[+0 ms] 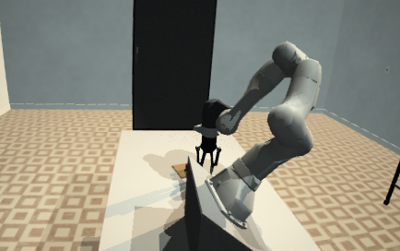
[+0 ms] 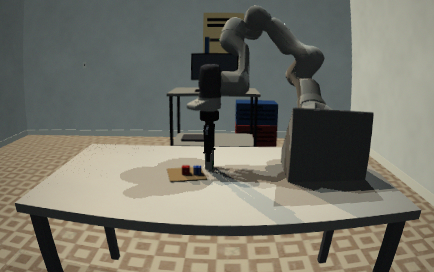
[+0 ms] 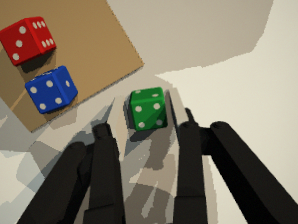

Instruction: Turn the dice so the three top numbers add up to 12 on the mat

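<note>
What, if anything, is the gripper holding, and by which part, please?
Nothing: the gripper stands open around the green die, with gaps beside it.

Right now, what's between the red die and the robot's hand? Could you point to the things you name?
The blue die (image 2: 197,170) (image 3: 50,91). The exterior view shows it on the mat (image 1: 179,171) (image 2: 175,176) (image 3: 95,40), between the red die (image 1: 187,166) (image 2: 185,170) (image 3: 20,42) and the gripper's (image 1: 205,167) (image 2: 209,167) (image 3: 148,104) fingers.
</note>
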Controlling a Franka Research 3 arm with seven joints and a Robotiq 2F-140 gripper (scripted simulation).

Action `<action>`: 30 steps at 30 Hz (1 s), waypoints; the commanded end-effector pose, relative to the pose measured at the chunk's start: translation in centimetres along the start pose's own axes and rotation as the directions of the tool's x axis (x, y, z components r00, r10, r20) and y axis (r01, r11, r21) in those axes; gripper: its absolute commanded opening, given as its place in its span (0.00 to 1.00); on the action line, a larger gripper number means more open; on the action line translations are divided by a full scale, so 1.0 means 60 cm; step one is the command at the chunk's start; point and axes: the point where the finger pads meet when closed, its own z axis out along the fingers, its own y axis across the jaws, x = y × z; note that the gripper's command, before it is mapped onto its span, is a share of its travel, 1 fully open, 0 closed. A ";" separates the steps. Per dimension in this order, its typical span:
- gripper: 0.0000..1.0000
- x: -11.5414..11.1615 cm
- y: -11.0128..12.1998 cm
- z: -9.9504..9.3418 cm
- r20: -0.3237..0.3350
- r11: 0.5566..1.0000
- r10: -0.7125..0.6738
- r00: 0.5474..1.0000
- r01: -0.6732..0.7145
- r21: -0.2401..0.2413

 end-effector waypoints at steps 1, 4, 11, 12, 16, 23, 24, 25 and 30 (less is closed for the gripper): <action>0.28 0.001 -0.001 0.001 -0.002 1.000 0.001 1.000 -0.001 0.002; 0.16 0.001 -0.001 0.001 -0.002 1.000 0.001 1.000 -0.001 0.002; 0.16 0.001 -0.001 0.001 -0.002 1.000 0.001 1.000 -0.001 0.002; 0.16 0.001 -0.001 0.001 -0.002 1.000 0.001 1.000 -0.001 0.002; 0.16 0.001 -0.001 0.001 -0.002 1.000 0.001 1.000 -0.001 0.002; 0.16 0.001 -0.001 0.001 -0.002 1.000 0.001 1.000 -0.001 0.002; 0.16 0.001 -0.001 0.001 -0.002 1.000 0.001 1.000 -0.001 0.002; 0.16 0.001 -0.001 0.001 -0.002 1.000 0.001 1.000 -0.001 0.002; 0.16 0.001 -0.001 0.001 -0.002 1.000 0.001 1.000 -0.001 0.002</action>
